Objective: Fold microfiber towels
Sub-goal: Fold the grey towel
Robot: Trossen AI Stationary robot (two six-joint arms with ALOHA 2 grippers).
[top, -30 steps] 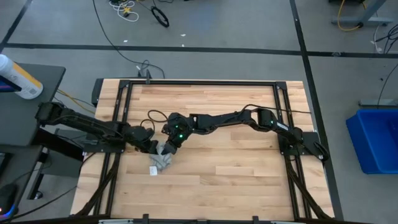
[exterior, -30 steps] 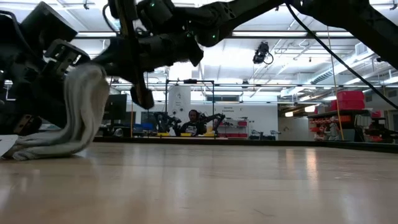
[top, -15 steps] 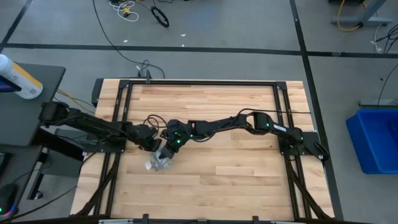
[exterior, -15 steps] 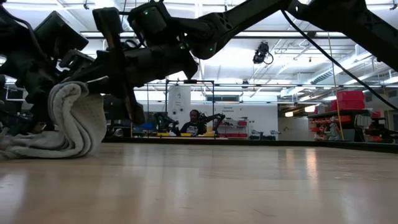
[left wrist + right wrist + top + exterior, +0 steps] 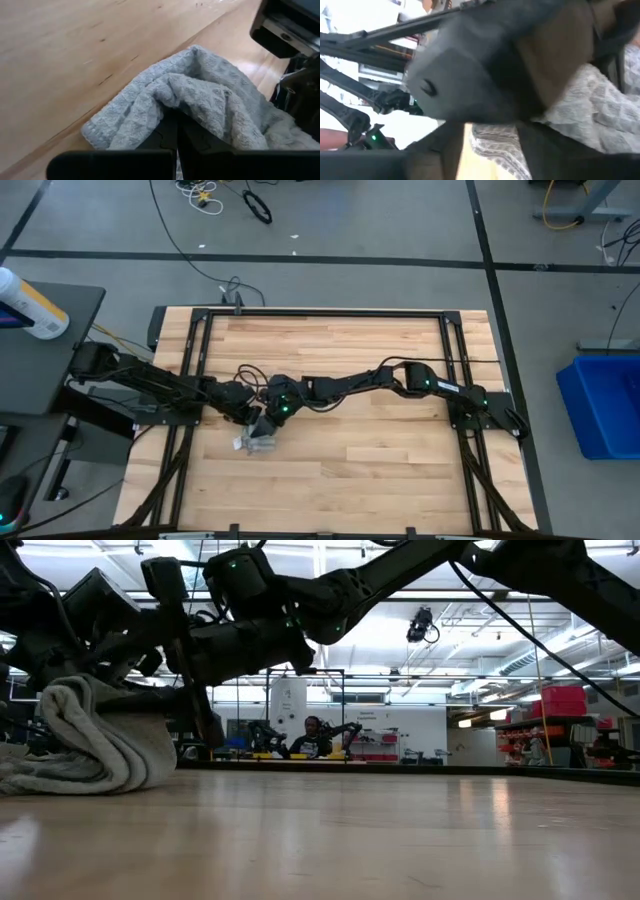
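Note:
The light grey-blue microfiber towel [image 5: 258, 443] lies bunched in a loose fold on the wooden table's left half, its lower layers flat on the wood [image 5: 60, 775]. My left gripper [image 5: 175, 145] comes in from the left and is shut inside the bundle, with the cloth [image 5: 200, 105] draped over its fingers. My right gripper [image 5: 267, 423] reaches across from the right and stands open just above the towel. In its wrist view the cloth [image 5: 492, 142] shows between its two fingers. One right finger [image 5: 200, 700] points down beside the bundle. My left gripper is shut on a fold of the towel [image 5: 165, 107], coming slanting down from the table's left. The cloth drapes over the fingertips and hides which layers they hold. The towel sags slack with its lower part on the table. Whether my right gripper touches the cloth I cannot tell.
Black frame rails [image 5: 196, 350] run along the table's left, far and right sides. Bare wood [image 5: 380, 450] stretches to the right and near side. A blue bin [image 5: 605, 405] stands off the table at right, a bottle [image 5: 30, 305] at left. A person [image 5: 312, 735] sits far behind.
Both grippers have come down toward the table, the right one also moving a little toward the left edge. The towel hung upright from them a second ago. Its upper part has sunk and folded over, and it now lies as a low heap on the wood.

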